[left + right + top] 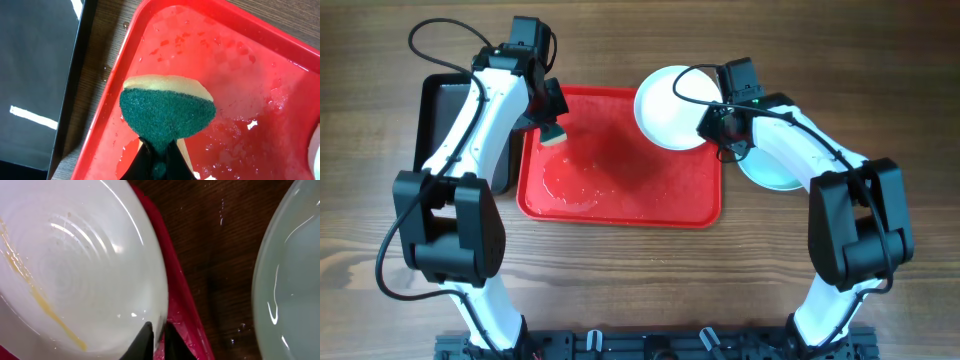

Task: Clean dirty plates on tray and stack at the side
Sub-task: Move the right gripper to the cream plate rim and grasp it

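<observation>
The red tray (650,195) lies mid-table, wet. My right gripper (708,122) is shut on the rim of a white plate (670,108), holding it over the tray's far right corner. In the right wrist view the white plate (70,265) carries a yellow streak, and my fingers (156,337) pinch its edge above the tray rim (182,310). A pale aqua plate (770,172) lies on the table right of the tray and also shows in the right wrist view (292,275). My left gripper (552,118) is shut on a green-and-yellow sponge (167,110) over the tray's far left corner (150,30). A third plate is hidden.
A black tray (445,120) sits left of the red tray, partly under my left arm; its edge shows in the left wrist view (35,75). Water pools on the red tray near its front left (570,185). Wooden table surrounds everything.
</observation>
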